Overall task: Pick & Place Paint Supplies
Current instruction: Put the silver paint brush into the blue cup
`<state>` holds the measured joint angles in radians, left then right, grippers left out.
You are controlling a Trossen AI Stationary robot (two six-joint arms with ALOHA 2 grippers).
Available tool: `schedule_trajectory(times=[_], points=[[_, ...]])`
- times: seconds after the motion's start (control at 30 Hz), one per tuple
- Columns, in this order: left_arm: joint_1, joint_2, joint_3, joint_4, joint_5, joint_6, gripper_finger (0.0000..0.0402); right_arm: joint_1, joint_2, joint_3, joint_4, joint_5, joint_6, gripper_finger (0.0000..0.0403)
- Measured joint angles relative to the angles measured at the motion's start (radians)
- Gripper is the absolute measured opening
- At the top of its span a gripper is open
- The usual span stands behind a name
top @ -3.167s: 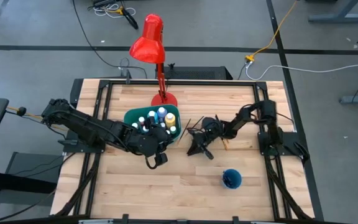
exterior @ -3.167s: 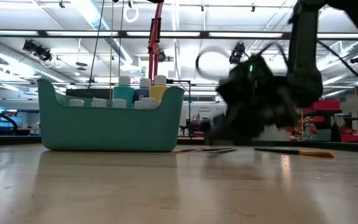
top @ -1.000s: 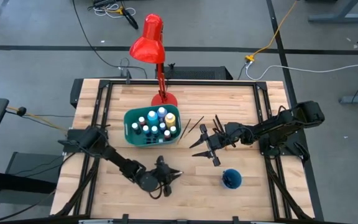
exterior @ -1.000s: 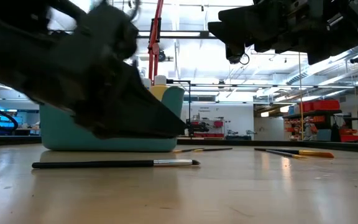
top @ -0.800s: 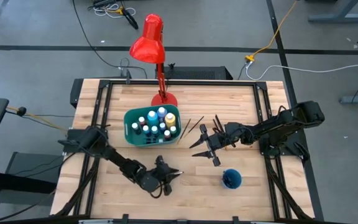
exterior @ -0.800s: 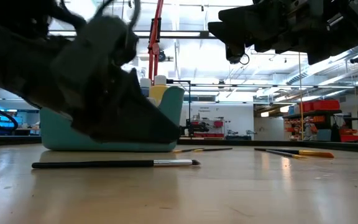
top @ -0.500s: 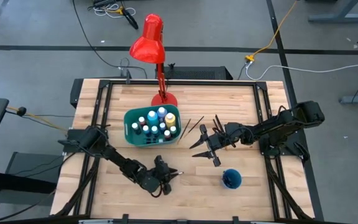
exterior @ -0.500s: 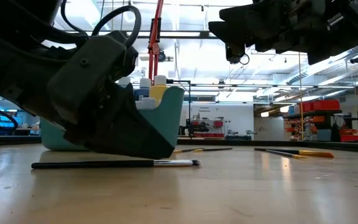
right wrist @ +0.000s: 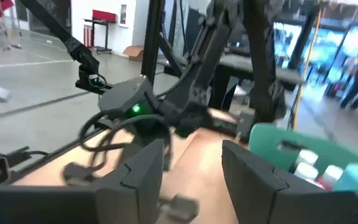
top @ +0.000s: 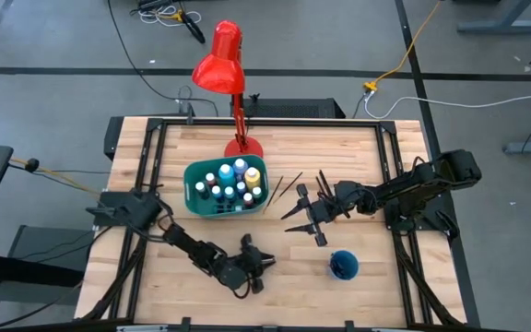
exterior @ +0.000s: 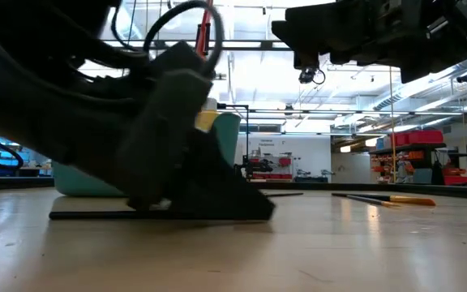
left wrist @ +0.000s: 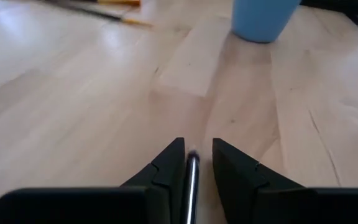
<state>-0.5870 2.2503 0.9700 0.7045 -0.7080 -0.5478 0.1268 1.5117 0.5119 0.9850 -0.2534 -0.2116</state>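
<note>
- In the low view, the left arm's dark bulk hides most of the teal bin (exterior: 227, 134) and all but one end of the paintbrush (exterior: 79, 215).
- In the left wrist view, the blue cup (left wrist: 263, 18) is cut by the top edge.
- In the right wrist view, the bottles (right wrist: 306, 168) at lower right are blurred.

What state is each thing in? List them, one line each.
Left gripper: down at the table, slightly open around a brush.
Brush: lying flat, not lifted.
Right gripper: raised, open, empty.
Other brushes: loose on the table.
Bottles: upright, capped, in the bin.
Bin: upright, nearly full.
Cup: upright.
Lamp: standing.
</note>
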Motion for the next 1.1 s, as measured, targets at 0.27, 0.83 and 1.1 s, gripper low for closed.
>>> schedule_trajectory(times=[0.27, 0.83, 1.1], points=[[-0.004, 0.012, 0.012, -0.017, 0.004, -0.020, 0.0086, 0.000, 0.000, 0.000, 0.013, 0.002, -0.121, 0.0169], [-0.013, 0.001, 0.015, -0.145, 0.036, -0.112, 0.0066, -0.002, 0.000, 0.016, 0.082, -0.001, -0.297, 0.0169], [-0.019, 0.001, 0.015, -0.127, 0.016, -0.088, 0.0018, -0.002, 0.000, 0.019, 0.062, -0.001, -0.291, 0.0168]])
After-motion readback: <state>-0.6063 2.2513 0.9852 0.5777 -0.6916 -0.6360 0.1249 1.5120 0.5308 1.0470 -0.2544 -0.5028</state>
